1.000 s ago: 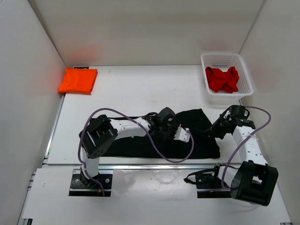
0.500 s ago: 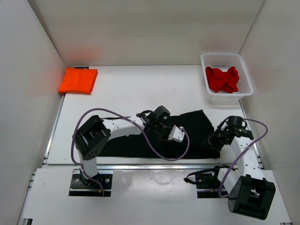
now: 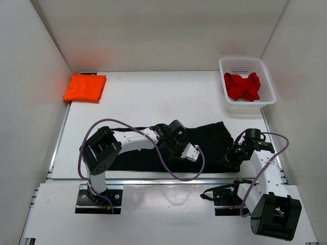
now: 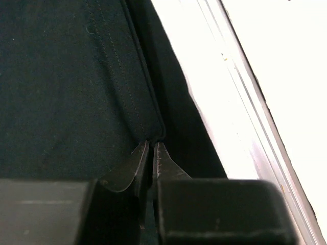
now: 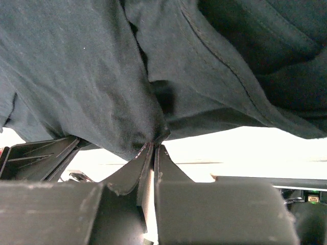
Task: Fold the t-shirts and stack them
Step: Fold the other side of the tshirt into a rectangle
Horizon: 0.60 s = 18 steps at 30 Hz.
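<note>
Near the front edge of the white table, a plain black cloth t-shirt lies spread out, wider than it is deep, between the two arms. The left gripper reaches across it from the left; in the left wrist view its jaws are pressed together on a stitched hem where the cloth folds over, close to the shirt's edge and the bare table beside it. The right gripper is at the shirt's near right corner, its jaws likewise closed tight, pinching a bunched gather of the dark fabric that hangs in folds above the fingertips in the right wrist view. At the far left corner, well apart from the arms, a bright orange cloth t-shirt rests folded into a flat rectangle beside the side wall. At the far right corner, a red cloth t-shirt sits crumpled inside a white plastic mesh basket.
</note>
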Tool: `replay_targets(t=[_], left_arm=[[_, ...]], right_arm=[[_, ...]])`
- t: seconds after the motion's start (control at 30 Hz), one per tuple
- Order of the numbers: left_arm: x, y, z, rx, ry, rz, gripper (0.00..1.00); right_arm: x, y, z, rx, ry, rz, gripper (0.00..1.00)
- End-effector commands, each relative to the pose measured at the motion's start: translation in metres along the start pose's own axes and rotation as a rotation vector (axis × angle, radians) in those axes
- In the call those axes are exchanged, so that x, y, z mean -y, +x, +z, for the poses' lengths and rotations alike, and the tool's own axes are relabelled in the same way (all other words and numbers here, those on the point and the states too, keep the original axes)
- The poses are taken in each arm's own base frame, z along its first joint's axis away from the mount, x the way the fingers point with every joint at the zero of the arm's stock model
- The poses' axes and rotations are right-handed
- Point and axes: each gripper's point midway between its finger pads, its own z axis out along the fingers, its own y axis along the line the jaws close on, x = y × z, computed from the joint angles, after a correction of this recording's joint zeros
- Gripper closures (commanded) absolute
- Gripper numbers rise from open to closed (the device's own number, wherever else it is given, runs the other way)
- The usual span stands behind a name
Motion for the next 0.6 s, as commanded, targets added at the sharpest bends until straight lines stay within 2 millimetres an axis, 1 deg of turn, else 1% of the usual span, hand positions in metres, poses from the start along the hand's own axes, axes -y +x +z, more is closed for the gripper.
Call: replay_targets(t=[0.0,0.07,0.2,0.23,0.3,0.33,0.37,0.4,0.43,0.47,0.5,0.53,0.57], left_arm=[[0.016,-0.009,-0.006,0.016,0.041,0.033,0.85],[0.014,-0.007,-0.004,0.02,0.034,0.029,0.86],[0.012,-0.007,-0.003,0.012,0.032,0.05,0.85],[0.011,-0.007,-0.005,0.015,0.029,0.047,0.85],[0.012,-0.005,-0.003,0.007,0.031,0.046,0.83],[0.014,-0.008,-0.004,0.011,0.035,0.059,0.82],[0.013,-0.004,-0.004,-0.004,0.028,0.055,0.77],[0.011,-0.004,-0.005,-0.004,0.024,0.052,0.68],[0.011,-0.005,-0.006,-0.004,0.022,0.05,0.63],[0.012,-0.005,-0.007,-0.001,0.026,0.047,0.54],[0.01,-0.006,-0.008,-0.002,0.02,0.049,0.44],[0.006,-0.004,-0.013,-0.004,0.006,0.028,0.4],[0.008,-0.006,-0.012,0.001,0.013,0.02,0.33]], right_arm=[[0.007,0.004,0.0,0.0,0.033,0.006,1.0],[0.008,0.006,0.003,-0.007,0.035,0.01,1.0],[0.009,0.006,0.001,-0.005,0.044,-0.001,1.0],[0.008,0.006,0.0,-0.004,0.046,0.021,1.0],[0.009,0.006,0.002,-0.005,0.048,0.009,0.92],[0.008,0.006,0.001,-0.007,0.042,0.009,0.85],[0.009,0.007,0.002,-0.011,0.043,0.012,0.78],[0.009,0.005,0.001,-0.006,0.045,0.012,0.71],[0.007,0.006,0.0,-0.008,0.038,0.008,0.67],[0.006,0.004,-0.002,-0.001,0.036,0.007,0.62],[0.005,0.0,-0.003,0.015,0.03,0.009,0.61],[0.002,-0.002,-0.005,0.024,0.018,0.001,0.6],[-0.005,-0.01,-0.01,0.059,0.0,-0.023,0.6]])
